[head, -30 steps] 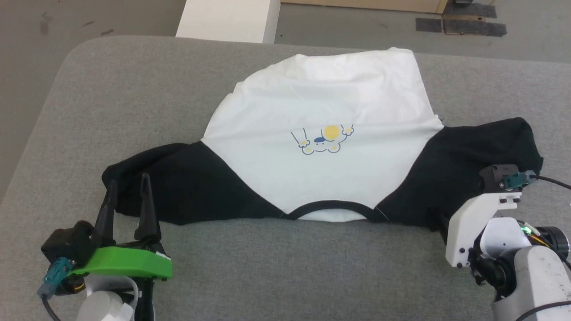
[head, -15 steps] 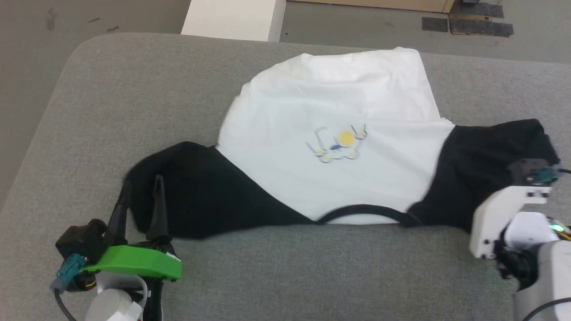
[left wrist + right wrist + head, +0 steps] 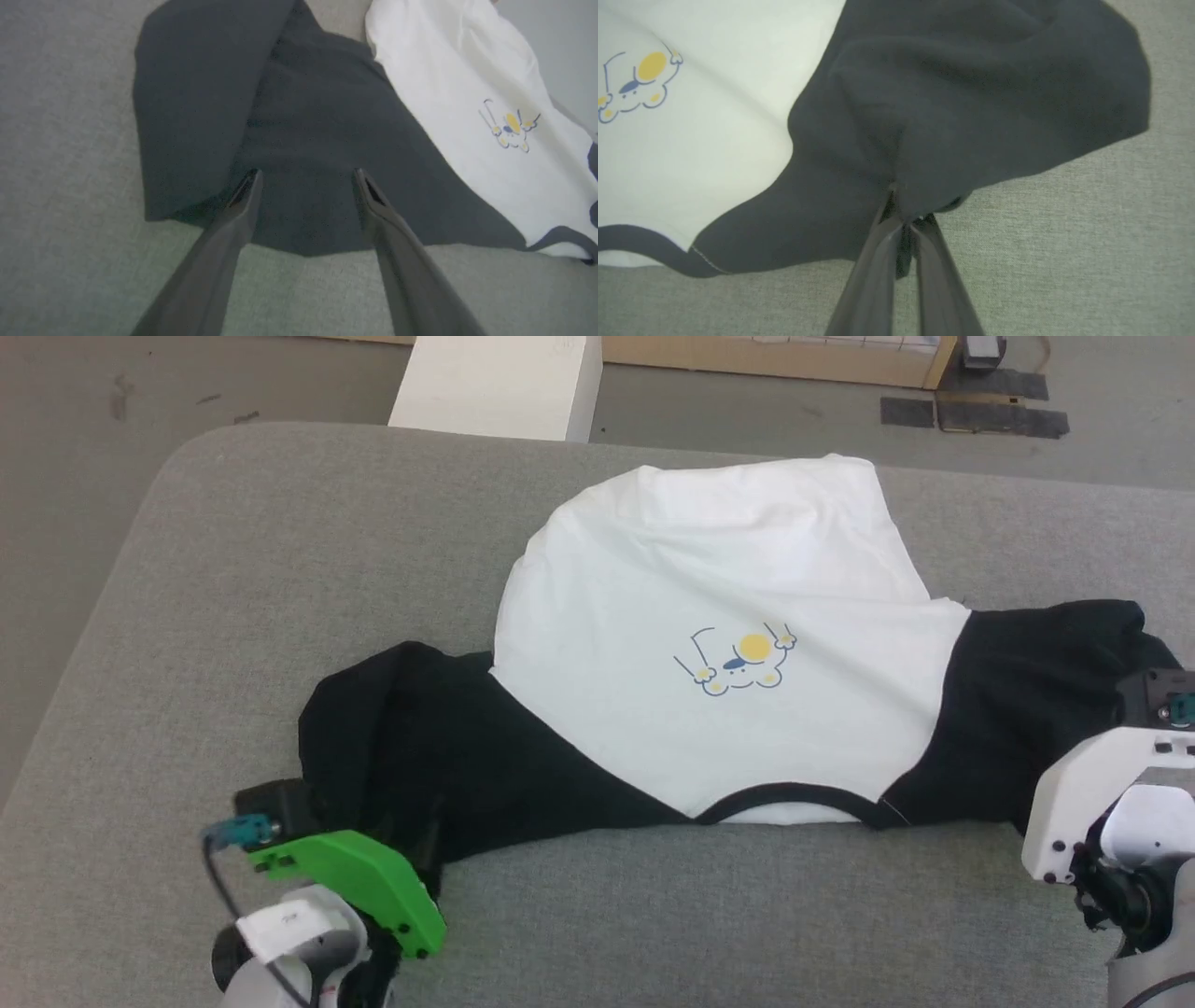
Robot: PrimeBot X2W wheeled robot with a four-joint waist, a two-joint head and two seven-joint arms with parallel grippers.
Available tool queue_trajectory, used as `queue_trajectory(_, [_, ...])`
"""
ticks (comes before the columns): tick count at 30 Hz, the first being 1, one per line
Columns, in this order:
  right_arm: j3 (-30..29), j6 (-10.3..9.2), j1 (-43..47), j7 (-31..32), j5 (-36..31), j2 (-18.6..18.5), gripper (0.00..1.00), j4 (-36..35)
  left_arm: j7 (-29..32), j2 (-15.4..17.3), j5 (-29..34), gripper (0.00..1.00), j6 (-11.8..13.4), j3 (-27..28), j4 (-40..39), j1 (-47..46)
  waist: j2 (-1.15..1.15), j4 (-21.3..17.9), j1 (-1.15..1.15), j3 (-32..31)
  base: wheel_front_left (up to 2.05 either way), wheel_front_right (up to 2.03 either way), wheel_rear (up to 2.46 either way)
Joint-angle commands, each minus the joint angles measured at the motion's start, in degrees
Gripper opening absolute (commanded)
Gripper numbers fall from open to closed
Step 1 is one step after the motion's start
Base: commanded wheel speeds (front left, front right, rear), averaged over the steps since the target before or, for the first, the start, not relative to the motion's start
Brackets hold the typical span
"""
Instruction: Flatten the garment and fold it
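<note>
The garment lies face up on the grey table, white body toward the far side, neck trim nearest me, cartoon print mid-chest. Its left black sleeve is folded over on itself. My left gripper hovers open over that sleeve's near edge, fingertips well apart; its green mount sits at the lower left. My right gripper is shut on the near edge of the right black sleeve, which puckers at the pinch. The white mount hides those fingers in the head view.
The table's rounded left corner and left edge drop to the floor. Beyond the far edge stand a white block and a wooden board. Bare grey table lies left of and in front of the garment.
My right gripper has shut on the right sleeve and drawn the garment a little rightward. My left gripper has moved in over the left sleeve, still open. The head camera has shifted slightly.
</note>
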Motion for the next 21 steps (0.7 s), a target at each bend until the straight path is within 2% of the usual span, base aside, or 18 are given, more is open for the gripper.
queue_trajectory(1, [0.4, -0.11, 0.7, 0.2, 0.5, -0.1, 0.00, -0.5, 4.3, 0.6, -0.3, 1.00, 1.7, -0.5, -1.3, 0.9, 0.00, -0.1, 0.00, 0.0, 0.00, 0.00, 0.00])
queue_trajectory(4, [1.3, -0.11, 0.8, 0.1, 1.3, -0.1, 0.00, -1.1, 11.9, 1.5, -0.4, 1.00, 4.8, -1.1, -4.3, 1.5, 0.00, -0.4, 0.00, 0.4, 0.00, 0.00, 0.00])
queue_trajectory(8, [2.3, -0.11, 0.5, 0.0, 1.7, -0.1, 0.00, -1.5, 14.4, 1.5, -1.1, 1.00, 5.9, -1.1, -4.9, 1.0, 0.00, -0.9, 0.00, 1.2, 0.00, 0.00, 0.00])
queue_trajectory(12, [2.7, -0.11, 0.2, -0.2, 2.1, -0.1, 0.00, -1.8, 16.2, 1.5, -0.8, 1.00, 6.9, -1.9, -1.8, 0.4, 0.00, -1.3, 0.00, 2.1, 0.00, 0.00, 0.00])
queue_trajectory(18, [3.0, -0.11, -0.1, -0.5, 2.2, -0.1, 0.00, -2.1, 15.3, 0.0, -3.3, 1.00, 4.6, -3.1, 2.8, -1.9, 0.00, -1.7, 0.00, 3.3, 0.00, 0.00, 0.00])
queue_trajectory(19, [3.0, -0.11, -0.2, -0.6, 2.2, -0.1, 0.00, -2.2, 14.5, -0.2, -3.7, 0.90, 4.0, -3.1, 3.2, -2.3, 0.00, -1.8, 0.00, 3.4, 0.00, 0.00, 0.00])
queue_trajectory(20, [3.1, -0.11, -0.2, -0.6, 2.2, -0.1, 0.00, -2.2, 13.3, -0.3, -4.0, 0.20, 3.5, -3.1, 3.7, -2.8, 0.00, -1.8, 0.00, 3.6, 0.00, 0.00, 0.00])
queue_trajectory(21, [3.1, -0.11, -0.2, -0.6, 2.2, -0.1, 0.00, -2.2, 12.6, -0.4, -4.2, 0.00, 3.0, -3.1, 4.2, -3.1, 0.00, -1.9, 0.00, 3.7, 0.00, 0.00, 0.00])
